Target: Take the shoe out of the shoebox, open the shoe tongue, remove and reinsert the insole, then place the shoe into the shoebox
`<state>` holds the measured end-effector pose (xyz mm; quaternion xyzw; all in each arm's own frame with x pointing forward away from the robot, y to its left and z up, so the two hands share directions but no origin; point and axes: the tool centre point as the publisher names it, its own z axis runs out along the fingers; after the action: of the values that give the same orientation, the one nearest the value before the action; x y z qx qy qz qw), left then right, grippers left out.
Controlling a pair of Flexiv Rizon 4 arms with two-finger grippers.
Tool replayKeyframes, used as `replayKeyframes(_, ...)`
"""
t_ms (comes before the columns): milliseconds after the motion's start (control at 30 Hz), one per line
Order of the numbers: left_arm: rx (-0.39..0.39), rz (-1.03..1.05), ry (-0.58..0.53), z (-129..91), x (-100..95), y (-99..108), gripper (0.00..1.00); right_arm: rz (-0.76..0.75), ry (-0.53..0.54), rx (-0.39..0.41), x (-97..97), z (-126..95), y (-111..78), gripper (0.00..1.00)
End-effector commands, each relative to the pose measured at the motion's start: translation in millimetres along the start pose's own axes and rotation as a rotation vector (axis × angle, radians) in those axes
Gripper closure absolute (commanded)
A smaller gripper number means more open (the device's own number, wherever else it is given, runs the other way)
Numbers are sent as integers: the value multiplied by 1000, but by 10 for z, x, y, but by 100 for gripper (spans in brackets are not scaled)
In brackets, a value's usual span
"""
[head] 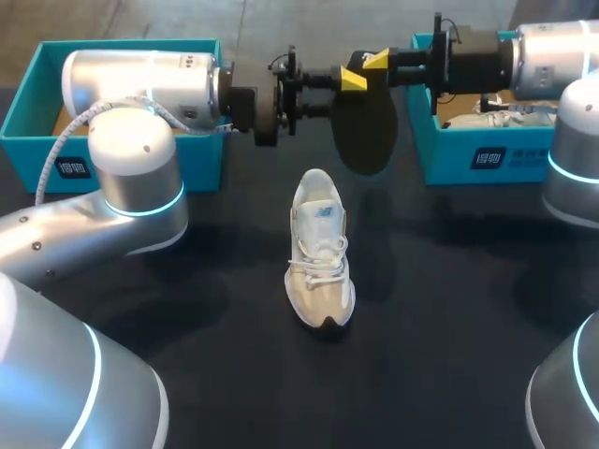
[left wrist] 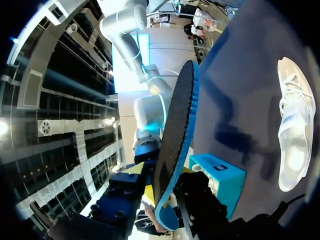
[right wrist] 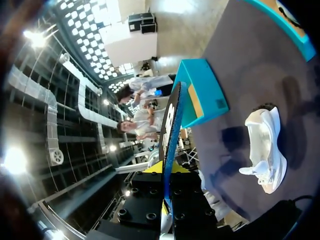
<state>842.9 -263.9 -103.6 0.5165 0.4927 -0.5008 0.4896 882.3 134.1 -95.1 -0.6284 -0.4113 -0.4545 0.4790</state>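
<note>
Head view: the insole [head: 365, 131], black with a blue edge, hung on end above the far middle of the table [head: 440, 309], its broad face toward the camera. Its upper end lay where the two grippers met.

Right wrist view: the insole stood edge-on in the right gripper [right wrist: 166, 172], running straight out ahead of it. One finger was pressed to each face, so the insole was pinched from both sides.

Left wrist view: one end of the insole lay close in front of the left gripper [head: 339, 91]. Whether that gripper clasped the insole could not be told.

The left arm [head: 140, 79] lay level over the left shoebox [head: 28, 154], pointing toward 3 o'clock. The right arm [head: 552, 51] lay level over the right shoebox [head: 449, 164], pointing toward 9 o'clock. The two grippers thus faced each other tip to tip.

The shoe [head: 320, 253], white and beige, stood on its sole on the table at 6 o'clock of the insole, apart from both grippers. Its toe pointed to 6 o'clock and its heel to 12. The left shoebox was at its 10 o'clock and the right shoebox at its 2 o'clock. A second shoe [head: 505, 117] lay inside the right shoebox.
</note>
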Motion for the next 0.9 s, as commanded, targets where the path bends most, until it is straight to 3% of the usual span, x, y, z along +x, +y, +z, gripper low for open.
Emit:
replayKeyframes(33, 0, 2, 0, 31, 14, 5, 86, 1, 4, -6, -13, 28, -9, 100)
replayKeyframes(67, 0, 3, 0, 32, 17, 5, 98, 2, 4, -7, -14, 28, -10, 100)
replayKeyframes(100, -1, 2, 0, 33, 19, 4, 100, 2, 4, -7, -15, 28, -11, 100)
replayKeyframes(433, 0, 3, -5, 39, 23, -14, 100, -14, 14, -12, -12, 31, -27, 98)
replayKeyframes(467, -1, 2, -6, 36, 23, -16, 100, -17, 14, -13, -10, 28, -28, 84)
replayKeyframes(667, -8, -6, -13, 1, 15, -17, 100, -40, 8, -14, -6, -3, -46, 50)
replayKeyframes(767, -10, -7, -16, -15, 6, -17, 100, -58, 4, -13, 0, -22, -57, 0)
replayKeyframes(900, -10, -2, -17, -31, -9, -26, 100, -84, 1, -13, 12, -52, -73, 0)
